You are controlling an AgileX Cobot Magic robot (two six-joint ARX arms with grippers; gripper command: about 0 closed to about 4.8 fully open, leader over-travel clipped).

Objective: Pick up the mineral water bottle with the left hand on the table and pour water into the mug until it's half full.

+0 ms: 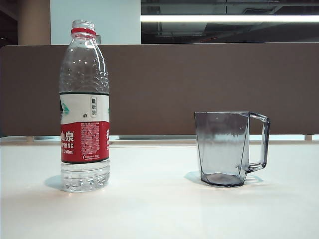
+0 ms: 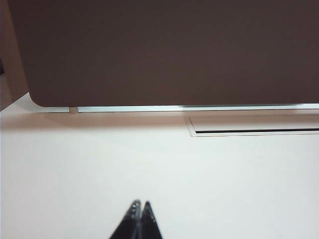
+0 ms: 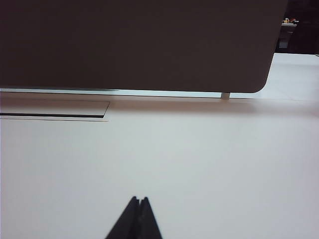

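Note:
The mineral water bottle (image 1: pixel 84 107) stands upright on the left of the white table (image 1: pixel 159 209) in the exterior view, uncapped, with a red neck ring and a white-and-red label. The smoky-grey faceted mug (image 1: pixel 225 148) stands upright to its right, handle pointing right. Neither gripper shows in the exterior view. My left gripper (image 2: pixel 141 203) is shut, its dark tips pressed together over bare table (image 2: pixel 149 164), with nothing held. My right gripper (image 3: pixel 139 199) is also shut and empty over bare table (image 3: pixel 174 164). Bottle and mug are out of both wrist views.
A brown partition panel (image 1: pixel 199 84) runs along the table's far edge, seen in both wrist views (image 2: pixel 164 50) (image 3: pixel 134 45). A cable slot (image 2: pixel 254 130) (image 3: pixel 50 114) is cut into the tabletop near the panel.

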